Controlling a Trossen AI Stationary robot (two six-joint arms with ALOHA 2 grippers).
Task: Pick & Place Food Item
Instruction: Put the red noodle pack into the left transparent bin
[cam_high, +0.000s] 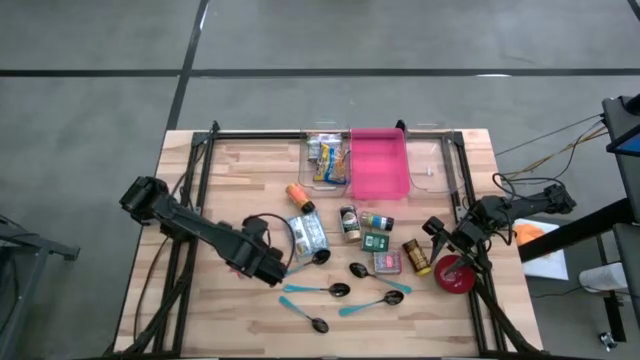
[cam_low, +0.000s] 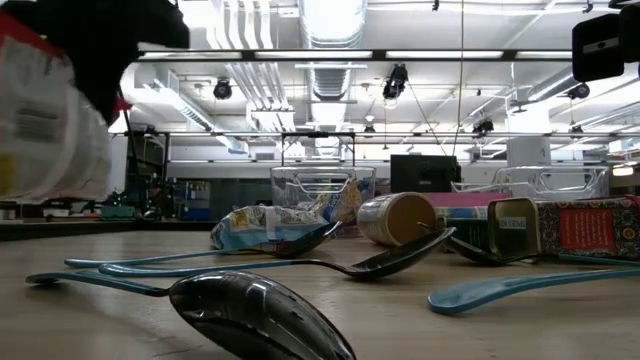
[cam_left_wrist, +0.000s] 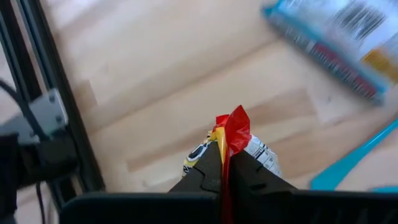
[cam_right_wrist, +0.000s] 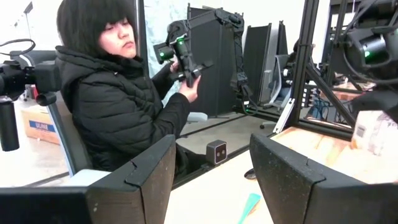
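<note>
The snack packet (cam_left_wrist: 239, 146) hangs from my left claw (cam_left_wrist: 225, 163), pinched tight by its red crimped end, above the bench's (cam_high: 250, 170) left-front part. It looks light and crinkly, probably slippery.

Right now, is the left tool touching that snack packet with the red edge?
Touching. In the left wrist view the left tool is shut on the snack packet, its red edge pinched between the two fingers with no gap showing.

White snack packet (cam_left_wrist: 252, 149), red crimped edge, pinched upright, off the table
</note>
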